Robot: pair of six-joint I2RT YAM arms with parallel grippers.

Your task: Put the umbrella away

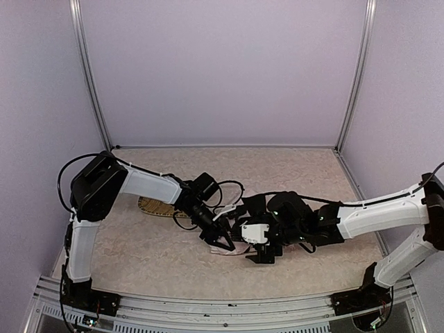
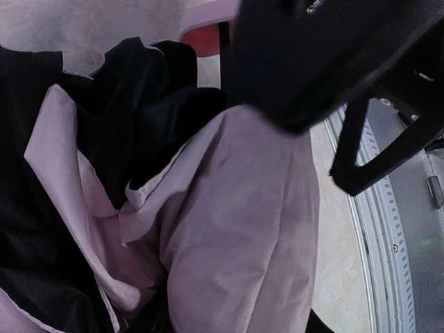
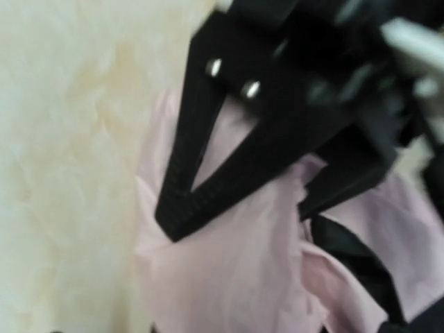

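Note:
The umbrella (image 1: 239,232) lies crumpled on the table's middle, with pale pink fabric and black lining bunched together. Its shaft and handle are hidden. My left gripper (image 1: 222,241) reaches in from the left and pinches a fold of the pink fabric (image 3: 229,277). One of its black fingers (image 3: 191,187) shows in the right wrist view. The pink fabric (image 2: 243,222) and black lining fill most of the left wrist view, but a black gripper finger still shows. My right gripper (image 1: 261,255) hovers over the umbrella's right part with its jaws apart. One of its fingers (image 2: 361,156) shows beside the fabric.
A woven yellow tray (image 1: 154,207) lies behind the left forearm, partly covered. The metal rail of the table's near edge (image 2: 388,236) runs close to the umbrella. Purple walls enclose the back and sides.

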